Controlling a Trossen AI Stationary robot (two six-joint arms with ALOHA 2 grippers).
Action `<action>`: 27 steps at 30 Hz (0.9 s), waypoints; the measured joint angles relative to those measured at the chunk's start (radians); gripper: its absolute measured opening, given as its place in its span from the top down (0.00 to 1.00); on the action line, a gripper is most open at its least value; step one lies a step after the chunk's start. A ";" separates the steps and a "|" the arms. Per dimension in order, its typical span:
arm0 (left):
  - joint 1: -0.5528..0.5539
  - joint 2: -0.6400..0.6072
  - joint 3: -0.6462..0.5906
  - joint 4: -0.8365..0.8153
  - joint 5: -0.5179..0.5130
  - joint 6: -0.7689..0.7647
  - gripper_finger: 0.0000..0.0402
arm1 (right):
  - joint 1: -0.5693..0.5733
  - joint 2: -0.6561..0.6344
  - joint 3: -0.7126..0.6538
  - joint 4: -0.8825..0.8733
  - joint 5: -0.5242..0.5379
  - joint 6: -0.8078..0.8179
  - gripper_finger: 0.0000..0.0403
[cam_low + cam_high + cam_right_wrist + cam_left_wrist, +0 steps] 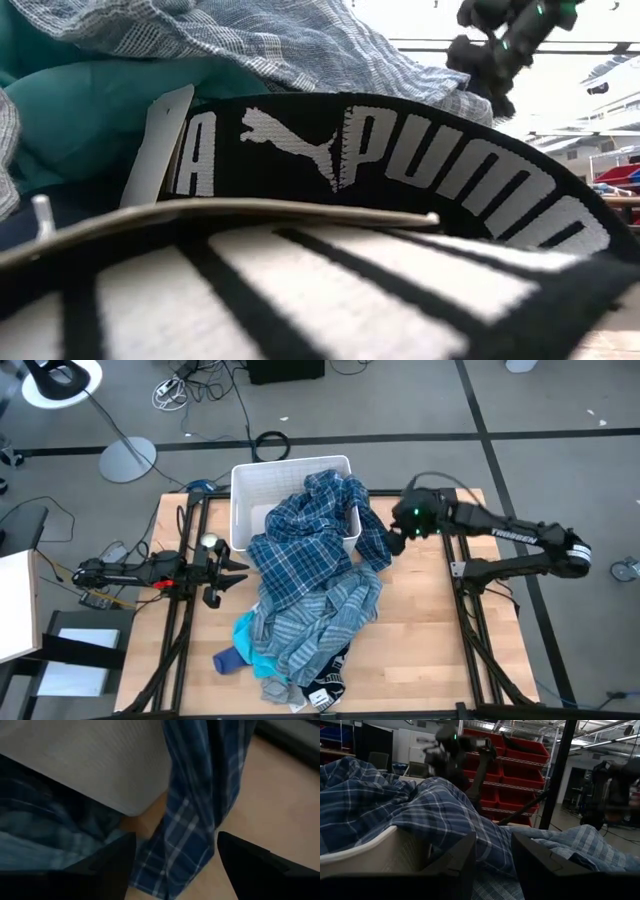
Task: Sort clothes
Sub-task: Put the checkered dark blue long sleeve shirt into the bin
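**Clothes heaped against the bin, both grippers spread**

Leftmost, the left gripper [232, 572] is held well above the table [420, 640], just left of the white bin [243, 488], its two fingers spread and holding nothing. A navy plaid shirt [300, 550] spills out of the bin over its front wall onto the table. In front of the bin lies the blue-grey striped shirt [330, 615], touching the plaid shirt; a turquoise top [255, 650] and a blue sock [228, 659] show at the pile's left edge. A dark navy piece [325, 682] with white lettering lies farthest in front of the bin. Right of the bin, the right gripper [175, 855] hovers over the hanging plaid cloth, fingers apart, pinching nothing.
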 joint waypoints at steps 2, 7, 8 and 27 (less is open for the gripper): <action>0.000 0.000 0.000 0.000 0.000 0.000 0.68 | 0.004 0.001 -0.092 0.110 0.002 0.010 0.31; 0.000 0.000 0.000 -0.001 0.000 0.000 0.68 | -0.002 0.067 -0.286 0.438 0.014 0.009 0.32; 0.000 0.000 0.000 0.000 0.000 0.000 0.68 | -0.006 0.092 -0.318 0.505 0.014 0.011 0.33; 0.000 0.000 0.000 0.000 0.000 0.000 0.68 | -0.030 0.077 0.117 0.206 0.093 -0.209 0.99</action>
